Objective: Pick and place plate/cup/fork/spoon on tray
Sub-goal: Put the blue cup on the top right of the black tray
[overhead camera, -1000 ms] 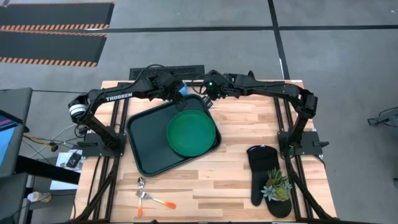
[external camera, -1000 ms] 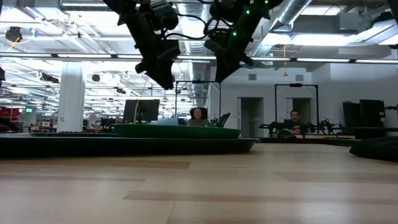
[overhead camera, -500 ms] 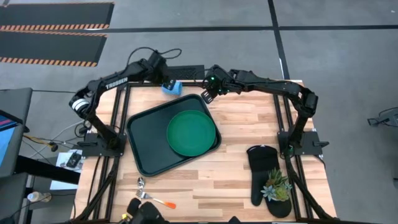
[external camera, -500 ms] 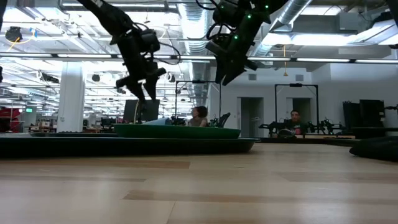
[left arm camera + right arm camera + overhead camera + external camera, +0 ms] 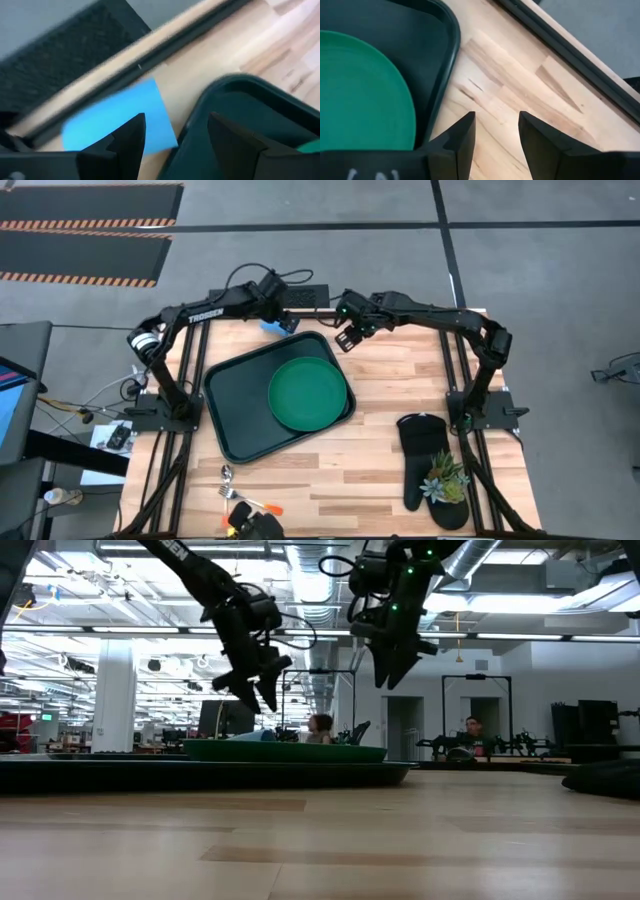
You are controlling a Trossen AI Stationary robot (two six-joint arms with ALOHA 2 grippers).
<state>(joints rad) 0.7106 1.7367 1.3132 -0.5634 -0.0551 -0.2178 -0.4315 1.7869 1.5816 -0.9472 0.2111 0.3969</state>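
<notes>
The round bright green plate (image 5: 308, 393) lies flat in the big dark tray (image 5: 232, 400). The small blue cup (image 5: 273, 327) sits at the desk's far edge. The orange-handled fork (image 5: 268, 509) and small silver spoon (image 5: 227, 475) lie near the front edge.

The cup (image 5: 272, 326) at the table's (image 5: 400, 410) far edge is mostly covered by the left gripper (image 5: 285, 321) from above, and in the left wrist view it is smeared by blur. At the table's near edge an unclear object (image 5: 255, 523), cut by the picture's bottom, covers part of the fork (image 5: 235, 496), and the spoon (image 5: 226, 475) beside it is too small to make out.
</notes>
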